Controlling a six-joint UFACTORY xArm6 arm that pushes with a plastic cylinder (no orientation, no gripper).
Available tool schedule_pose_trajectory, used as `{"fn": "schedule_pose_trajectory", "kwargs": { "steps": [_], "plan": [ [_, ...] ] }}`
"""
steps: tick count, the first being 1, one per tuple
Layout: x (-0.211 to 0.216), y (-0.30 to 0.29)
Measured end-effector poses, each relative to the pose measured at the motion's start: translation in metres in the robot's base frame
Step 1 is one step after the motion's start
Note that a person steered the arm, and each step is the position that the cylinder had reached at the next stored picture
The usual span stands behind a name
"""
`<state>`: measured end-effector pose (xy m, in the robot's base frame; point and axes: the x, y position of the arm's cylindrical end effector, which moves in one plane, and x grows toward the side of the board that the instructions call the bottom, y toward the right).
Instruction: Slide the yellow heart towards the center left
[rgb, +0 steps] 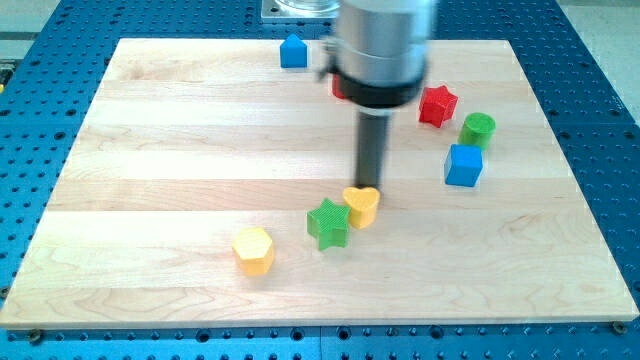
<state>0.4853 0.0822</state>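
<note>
The yellow heart lies near the board's middle, a little toward the view's bottom. The green star touches its left side. My tip comes down at the heart's upper right edge, touching or almost touching it. The dark rod rises from there to the arm's grey body at the view's top.
A yellow hexagon lies lower left of the star. A blue house-shaped block sits at the top. A red block is partly hidden behind the arm. A red star, a green cylinder and a blue cube stand at the right.
</note>
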Motion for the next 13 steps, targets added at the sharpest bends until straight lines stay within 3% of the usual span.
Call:
{"fn": "schedule_pose_trajectory", "kwargs": {
  "steps": [1, 2, 3, 4, 5, 6, 9, 10, 12, 13],
  "plan": [
    [0.047, 0.062],
    [0.041, -0.005],
    [-0.019, -0.039],
    [-0.041, -0.105],
    [-0.037, -0.053],
    [0.021, -0.034],
    [-0.041, -0.235],
    [0.017, -0.216],
    [-0.042, -0.274],
    [-0.032, -0.227]
  ]
}}
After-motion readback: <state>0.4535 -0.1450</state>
